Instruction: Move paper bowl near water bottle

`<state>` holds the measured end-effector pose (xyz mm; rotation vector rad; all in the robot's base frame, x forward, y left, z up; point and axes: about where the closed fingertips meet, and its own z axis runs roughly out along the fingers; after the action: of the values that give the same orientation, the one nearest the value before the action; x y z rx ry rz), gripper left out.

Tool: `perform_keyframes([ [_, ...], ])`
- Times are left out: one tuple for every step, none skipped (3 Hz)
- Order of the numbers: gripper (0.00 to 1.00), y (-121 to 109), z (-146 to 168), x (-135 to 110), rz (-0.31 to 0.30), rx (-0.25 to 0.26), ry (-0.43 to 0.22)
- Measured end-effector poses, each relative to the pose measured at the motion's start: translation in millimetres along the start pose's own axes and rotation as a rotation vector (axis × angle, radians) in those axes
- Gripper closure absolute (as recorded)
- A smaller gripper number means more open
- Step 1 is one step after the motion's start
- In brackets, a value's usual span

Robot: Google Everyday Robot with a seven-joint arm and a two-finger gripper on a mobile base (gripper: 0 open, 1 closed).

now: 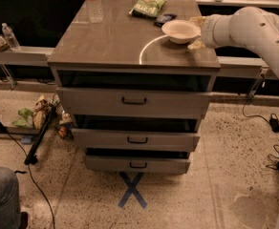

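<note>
The off-white paper bowl point(180, 31) sits on the right side of the drawer cabinet's top point(115, 46), about midway front to back. The tall clear water bottle point(93, 4) stands upright at the top's far left corner, well apart from the bowl. My gripper point(197, 32) comes in from the right on the white arm point(247, 27). It is at the bowl's right rim, open, with one pale fingertip point(196, 20) behind the rim and the other in front of it. The bowl rests on the top.
A green snack bag point(148, 6) and a small dark object point(164, 19) lie at the back of the top, behind the bowl. A smaller white-capped bottle point(10, 36) stands on the left ledge. Cables and clutter lie on the floor.
</note>
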<state>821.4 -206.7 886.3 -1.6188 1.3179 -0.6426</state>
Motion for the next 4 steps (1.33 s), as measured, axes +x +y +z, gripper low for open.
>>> perform_keyframes([
  [0.52,5,-1,3,-0.003,-0.009,0.011],
  [0.78,6,10,-5,-0.004,-0.003,-0.008],
  [0.99,9,17,-13,-0.002,-0.007,-0.032],
  [1.00,14,26,-25,0.006,-0.018,-0.071],
])
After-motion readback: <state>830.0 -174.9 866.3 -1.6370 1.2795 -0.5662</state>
